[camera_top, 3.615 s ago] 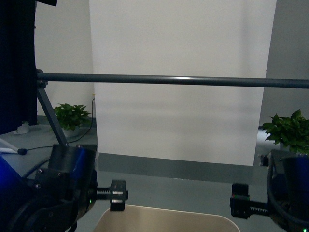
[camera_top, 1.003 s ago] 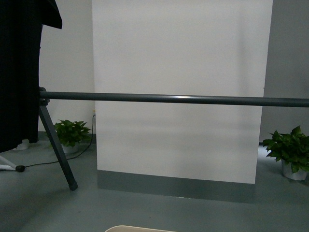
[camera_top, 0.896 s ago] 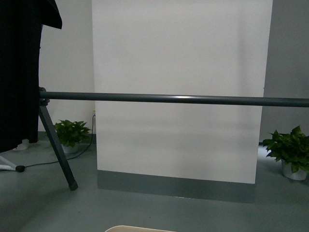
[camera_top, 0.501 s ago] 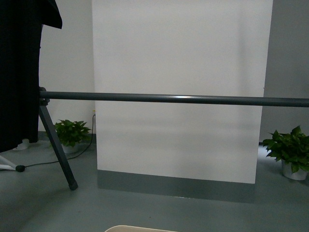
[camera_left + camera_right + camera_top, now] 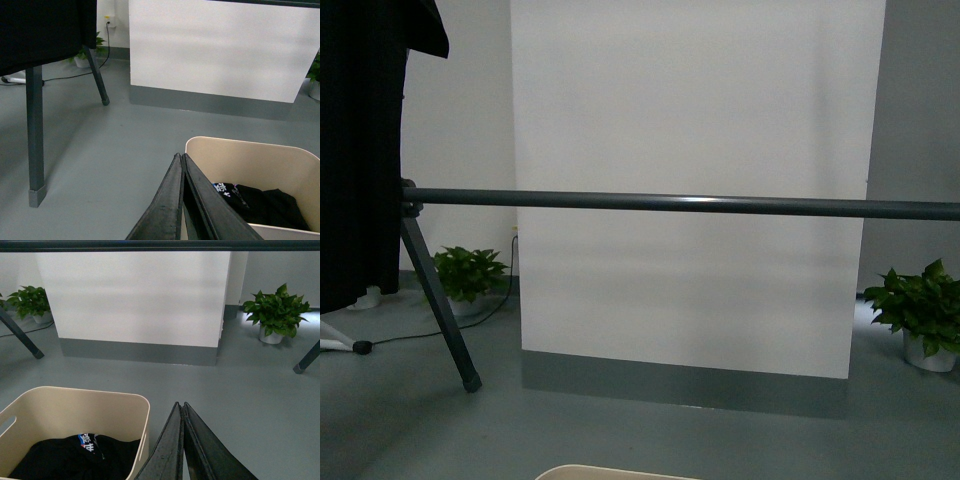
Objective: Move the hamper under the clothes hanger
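The beige hamper [image 5: 250, 160] stands on the grey floor with dark clothes [image 5: 265, 207] in it. It also shows in the right wrist view [image 5: 75, 410], and its rim [image 5: 610, 472] peeks in at the bottom of the front view. The clothes hanger's long grey bar [image 5: 680, 205] crosses above and beyond it; an angled leg [image 5: 440, 300] and a black T-shirt [image 5: 360, 150] are at the left. My left gripper [image 5: 180, 156] is shut and empty, beside the hamper's left wall. My right gripper [image 5: 180, 404] is shut and empty, beside its right wall.
A white panel [image 5: 695, 120] with a grey base stands behind the rack. Potted plants sit at the left [image 5: 468, 275] and right [image 5: 920, 320]. A cable [image 5: 430, 335] lies on the floor at the left. A square rack leg [image 5: 35, 145] stands close by.
3.6 s ago both arms showed low in the front view beside the hamper's rim; now they are out of that view and the bar sits lower in the picture. Over the last second nothing moved.
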You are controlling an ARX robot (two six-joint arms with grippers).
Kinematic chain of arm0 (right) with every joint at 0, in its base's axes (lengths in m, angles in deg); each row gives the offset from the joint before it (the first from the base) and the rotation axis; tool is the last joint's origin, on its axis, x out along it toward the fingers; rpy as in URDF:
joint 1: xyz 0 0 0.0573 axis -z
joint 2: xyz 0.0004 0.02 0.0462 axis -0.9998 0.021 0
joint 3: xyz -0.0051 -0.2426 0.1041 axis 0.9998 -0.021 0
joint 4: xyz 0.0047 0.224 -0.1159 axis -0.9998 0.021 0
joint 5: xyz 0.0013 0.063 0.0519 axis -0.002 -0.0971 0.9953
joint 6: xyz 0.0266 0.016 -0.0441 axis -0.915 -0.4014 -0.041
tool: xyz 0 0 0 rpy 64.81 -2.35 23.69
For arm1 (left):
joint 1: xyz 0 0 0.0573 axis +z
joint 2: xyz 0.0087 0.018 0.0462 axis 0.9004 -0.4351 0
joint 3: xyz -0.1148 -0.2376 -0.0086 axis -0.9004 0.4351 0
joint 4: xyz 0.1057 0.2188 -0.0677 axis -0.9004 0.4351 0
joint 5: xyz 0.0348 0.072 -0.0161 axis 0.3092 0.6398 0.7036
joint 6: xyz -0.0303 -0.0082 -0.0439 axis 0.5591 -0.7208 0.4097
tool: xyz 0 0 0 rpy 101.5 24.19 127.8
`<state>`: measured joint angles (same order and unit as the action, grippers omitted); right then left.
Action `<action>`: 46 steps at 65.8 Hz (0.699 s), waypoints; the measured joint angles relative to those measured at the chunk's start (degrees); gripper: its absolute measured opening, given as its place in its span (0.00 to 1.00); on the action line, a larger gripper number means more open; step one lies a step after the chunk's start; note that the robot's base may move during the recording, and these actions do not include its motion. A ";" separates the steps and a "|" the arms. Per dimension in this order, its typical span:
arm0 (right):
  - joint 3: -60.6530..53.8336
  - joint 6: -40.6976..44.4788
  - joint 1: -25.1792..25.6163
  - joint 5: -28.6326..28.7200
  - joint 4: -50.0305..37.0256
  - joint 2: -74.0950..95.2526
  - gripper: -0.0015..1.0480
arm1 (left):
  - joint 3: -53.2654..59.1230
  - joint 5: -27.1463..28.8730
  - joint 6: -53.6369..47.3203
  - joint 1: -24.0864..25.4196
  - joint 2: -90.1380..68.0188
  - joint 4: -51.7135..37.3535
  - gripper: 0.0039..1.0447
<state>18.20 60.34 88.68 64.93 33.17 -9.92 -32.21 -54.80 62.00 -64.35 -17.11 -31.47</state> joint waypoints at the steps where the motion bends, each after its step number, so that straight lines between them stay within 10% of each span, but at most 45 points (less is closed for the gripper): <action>1: 0.00 0.00 0.00 0.00 0.15 -0.13 0.02 | 0.00 0.00 0.00 0.00 0.17 0.20 0.03; 46: 0.04 0.00 0.00 0.13 13.44 -13.05 0.02 | 0.00 -0.02 -0.02 0.00 14.95 15.39 0.03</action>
<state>18.24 60.34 88.68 65.06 46.62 -22.97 -32.21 -54.82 61.98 -64.35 -2.16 -16.08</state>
